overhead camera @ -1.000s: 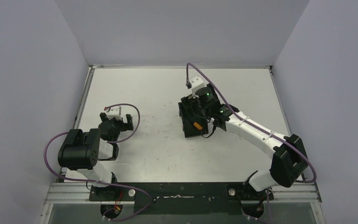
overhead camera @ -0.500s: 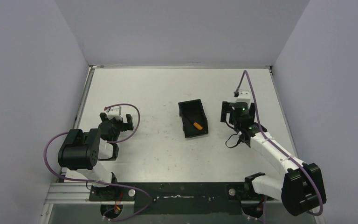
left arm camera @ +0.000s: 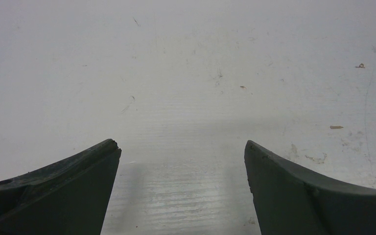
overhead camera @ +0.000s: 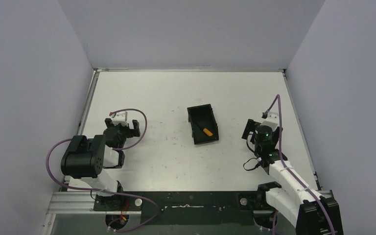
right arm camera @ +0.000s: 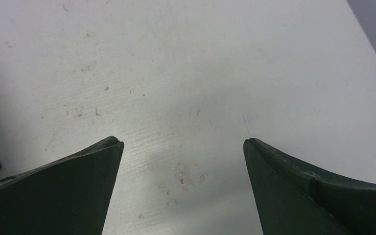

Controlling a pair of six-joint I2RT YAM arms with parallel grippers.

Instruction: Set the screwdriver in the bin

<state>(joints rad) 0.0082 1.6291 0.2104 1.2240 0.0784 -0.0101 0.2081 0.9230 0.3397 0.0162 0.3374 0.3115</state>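
Nearest us, left side: left pincer hangs low over bare desk, jaws spread wide, nothing between them. It sits well apart from the work and we judge it has no part in this step.

Near right: right pincer, jaws also spread wide and empty. Its wrist view shows only scuffed desk between the fingers. From above it stands to the right of the bin, apart from it, not over it.

Mid desk: bin, black, open-topped, set at a slight angle. The screwdriver lies inside it toward the near end; the orange handle is plain to see, the shaft too dark against the floor of the bin to make out. No part of it appears to hang over a wall.

Our reading: the placing looks done, and what remains is parking the right arm. To do that well we would keep the jaws spread, move away from the bin and not across it, and keep the wrist and its purple cable from brushing the low walls, since a light tray like this likely slides or tips at a nudge.

Far desk: bare.
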